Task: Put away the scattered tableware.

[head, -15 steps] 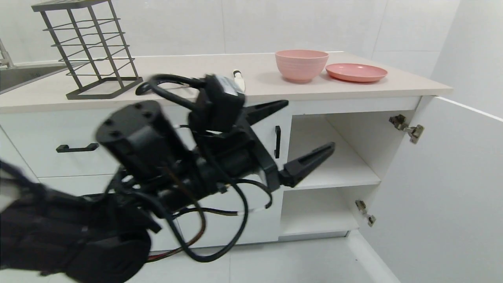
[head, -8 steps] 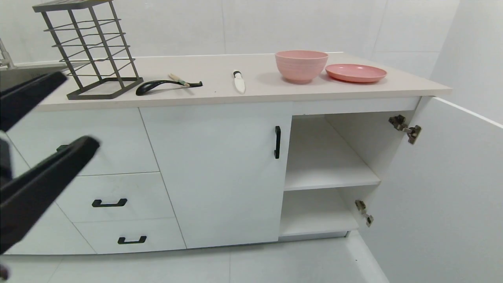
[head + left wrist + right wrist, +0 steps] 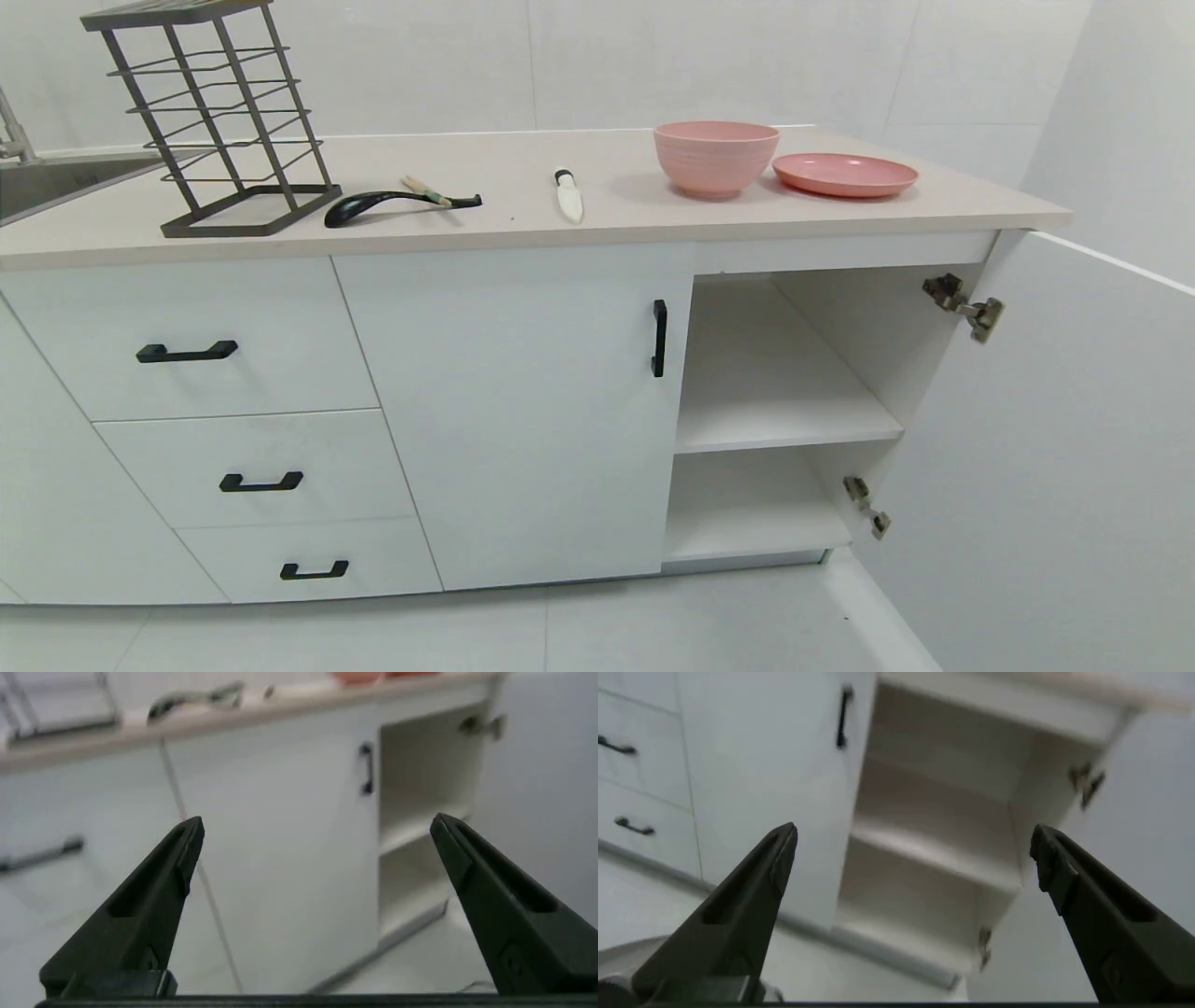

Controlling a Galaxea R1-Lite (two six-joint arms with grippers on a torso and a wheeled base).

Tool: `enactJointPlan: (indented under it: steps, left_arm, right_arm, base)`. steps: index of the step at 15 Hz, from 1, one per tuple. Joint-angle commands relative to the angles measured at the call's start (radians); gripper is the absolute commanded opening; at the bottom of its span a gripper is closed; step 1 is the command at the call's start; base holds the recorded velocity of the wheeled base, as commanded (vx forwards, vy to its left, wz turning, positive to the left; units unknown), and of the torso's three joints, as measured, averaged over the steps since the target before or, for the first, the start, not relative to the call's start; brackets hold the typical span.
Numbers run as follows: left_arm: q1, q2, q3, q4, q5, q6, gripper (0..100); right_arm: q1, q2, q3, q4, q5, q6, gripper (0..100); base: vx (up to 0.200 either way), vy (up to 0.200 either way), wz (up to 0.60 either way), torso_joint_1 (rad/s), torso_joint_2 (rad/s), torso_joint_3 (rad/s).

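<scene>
On the worktop (image 3: 509, 235) we judge the bowl (image 3: 716, 155) light, stiff, best pinched at its rim; both jaws gape.

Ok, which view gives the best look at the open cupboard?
The head view: the open cupboard shows whole, both shelves, swung-out door and hinges. The right wrist view shows its shelves and hinges from lower down; the left wrist view has it farther off, partly behind the left pincer.
</scene>
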State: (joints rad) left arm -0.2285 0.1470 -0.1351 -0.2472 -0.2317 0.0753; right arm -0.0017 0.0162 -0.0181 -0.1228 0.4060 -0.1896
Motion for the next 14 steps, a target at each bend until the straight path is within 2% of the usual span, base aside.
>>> enactJointPlan:
  steps: [1,2,3,5,6,8,9,10,11,12,13,14]
  left_arm:
    - [0.052,-0.050,0.135,0.034,0.072,-0.008,100]
    - [0.060,-0.049,0.135,0.048,0.097,-0.009,100]
    - [0.084,-0.050,0.134,0.055,0.134,-0.026,100]
    - [0.092,-0.050,0.135,0.069,0.143,-0.028,100]
    - [0.120,-0.050,0.135,0.109,0.173,-0.022,100]
    - [0.195,-0.070,0.135,0.134,0.184,-0.009,100]
    - [0.239,-0.147,0.135,0.194,0.198,0.024,100]
    - [0.229,-0.147,0.135,0.187,0.227,0.029,100]
    - [0.227,-0.147,0.135,0.189,0.272,0.011,100]
    - [0.227,-0.147,0.135,0.190,0.255,-0.037,100]
    - [0.227,-0.147,0.135,0.190,0.255,-0.037,100]
    - [0.227,-0.147,0.129,0.275,0.207,-0.069,100]
  right_arm:
    - [0.000,-0.009,0.017,0.077,-0.073,0.010,100]
    - [0.000,-0.009,0.017,0.075,-0.095,0.019,100]
    - [0.000,-0.009,0.018,0.069,-0.128,0.064,100]
    - [-0.001,-0.009,0.018,0.071,-0.131,0.139,100]
    - [-0.001,-0.009,0.018,0.071,-0.139,0.180,100]
    - [0.000,-0.009,0.018,0.071,-0.208,0.187,100]
    - [0.000,-0.009,0.018,0.071,-0.237,0.188,100]
    - [0.000,-0.009,0.018,0.071,-0.243,0.187,100]
    - [0.000,-0.009,0.018,0.071,-0.243,0.187,100]
    - [-0.001,-0.009,0.018,0.072,-0.245,0.185,100]
    - [-0.001,-0.009,0.018,0.072,-0.245,0.185,100]
    - [0.000,-0.009,0.018,0.071,-0.242,0.190,100]
  base:
    - [0.000,0.000,0.00,0.000,0.00,0.000]
    - [0.000,0.000,0.00,0.000,0.00,0.000]
    - [0.000,0.000,0.00,0.000,0.00,0.000]
    - [0.000,0.000,0.00,0.000,0.00,0.000]
    - [0.000,0.000,0.00,0.000,0.00,0.000]
    - [0.000,0.000,0.00,0.000,0.00,0.000]
    - [0.000,0.000,0.00,0.000,0.00,0.000]
    - [0.000,0.000,0.00,0.000,0.00,0.000]
    - [0.000,0.000,0.00,0.000,0.00,0.000]
    - [0.000,0.000,0.00,0.000,0.00,0.000]
    - [0.000,0.000,0.00,0.000,0.00,0.000]
    - [0.000,0.000,0.00,0.000,0.00,0.000]
